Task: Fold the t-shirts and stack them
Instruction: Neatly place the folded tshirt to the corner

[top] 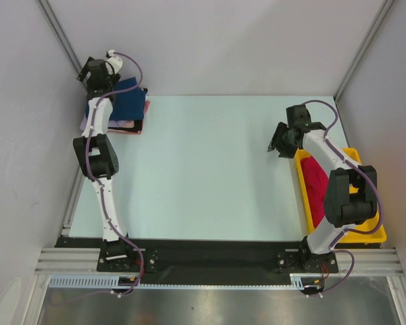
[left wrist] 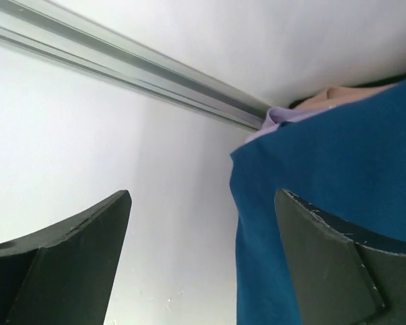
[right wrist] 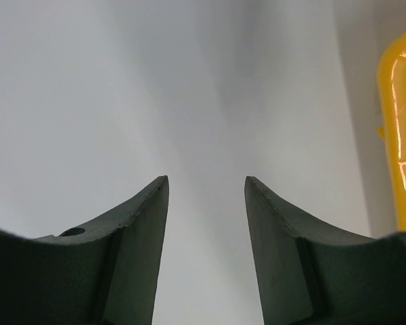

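Observation:
A folded navy blue t-shirt (top: 130, 97) lies on top of a stack at the table's far left corner, with pink cloth (top: 125, 126) showing under it. In the left wrist view the blue shirt (left wrist: 338, 183) has lavender (left wrist: 279, 116) and pink (left wrist: 335, 97) layers beyond it. My left gripper (top: 90, 72) is open and empty at the stack's left edge (left wrist: 203, 203), its right finger over the blue cloth. A crimson t-shirt (top: 316, 184) lies in the yellow tray (top: 365, 235). My right gripper (top: 276, 145) is open and empty (right wrist: 206, 186) above bare table, just left of the tray.
The white walls and an aluminium rail (left wrist: 122, 64) stand close behind the stack. The yellow tray's rim (right wrist: 392, 122) is at the right gripper's right side. The pale table (top: 210, 169) lies between the arms.

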`<action>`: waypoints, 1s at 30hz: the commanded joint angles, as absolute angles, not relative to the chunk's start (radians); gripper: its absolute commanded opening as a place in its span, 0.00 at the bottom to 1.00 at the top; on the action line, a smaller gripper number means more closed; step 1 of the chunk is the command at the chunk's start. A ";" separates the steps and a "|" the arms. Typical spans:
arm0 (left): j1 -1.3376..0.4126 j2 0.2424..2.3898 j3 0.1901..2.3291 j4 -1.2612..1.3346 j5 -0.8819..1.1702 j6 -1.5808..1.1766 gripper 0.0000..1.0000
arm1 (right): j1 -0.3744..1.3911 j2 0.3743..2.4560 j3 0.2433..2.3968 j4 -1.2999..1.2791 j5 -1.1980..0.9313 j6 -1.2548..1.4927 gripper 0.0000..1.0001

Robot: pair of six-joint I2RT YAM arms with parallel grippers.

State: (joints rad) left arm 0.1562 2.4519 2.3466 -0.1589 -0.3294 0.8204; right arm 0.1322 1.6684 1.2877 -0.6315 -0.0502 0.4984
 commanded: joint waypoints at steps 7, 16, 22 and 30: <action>0.106 2.188 2.179 -0.233 -0.054 0.522 0.84 | 0.164 1.684 1.325 -0.634 -0.048 0.492 0.54; -0.034 2.329 2.270 -0.322 -0.167 0.497 0.83 | 0.169 1.671 1.273 -0.617 -0.051 0.489 0.54; -0.034 2.465 2.427 -0.217 -0.294 0.431 0.86 | 0.169 1.666 1.262 -0.624 -0.038 0.489 0.54; -0.034 2.583 2.467 -0.129 -0.291 0.385 0.84 | 0.170 1.697 1.293 -0.670 -0.012 0.471 0.54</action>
